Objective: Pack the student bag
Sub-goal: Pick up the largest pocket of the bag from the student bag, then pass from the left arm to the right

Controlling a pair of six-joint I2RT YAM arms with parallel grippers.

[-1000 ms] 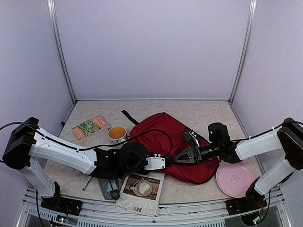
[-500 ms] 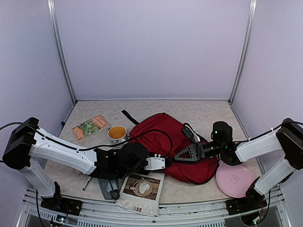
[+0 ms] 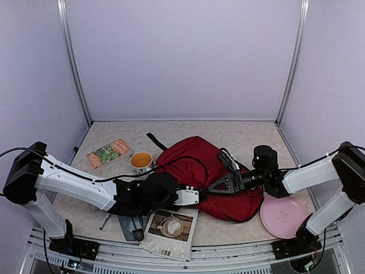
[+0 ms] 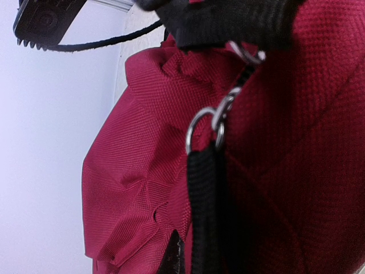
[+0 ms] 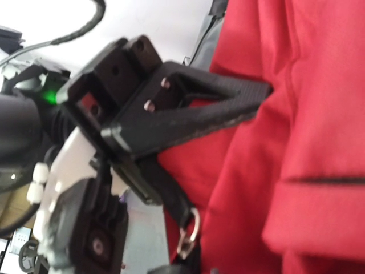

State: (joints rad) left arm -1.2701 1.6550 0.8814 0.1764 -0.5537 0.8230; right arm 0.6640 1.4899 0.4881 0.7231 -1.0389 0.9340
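The student bag [image 3: 228,171] lies centre-right on the surface [image 3: 239,134], with both hands at its near-left edge. The left hand [image 3: 200,196] is clamped on its black zipper strap [image 4: 205,217]. Whether the right hand [image 3: 211,189] grips anything is unclear.

Three plain pale lilac walls, back wall [image 3: 182,57], left wall [image 3: 28,85] and right wall [image 3: 336,74], matt and unmarked, with an upright aluminium left post [image 3: 74,63] and right post [image 3: 293,57] at the two rear corners. Tabletop [image 3: 239,134] in beige mottled stone-look finish, reaching the foot of all three walls, edged along the near side by a grey metal rail [image 3: 228,254]. Even, soft lighting, with faint shadows on the table surface.
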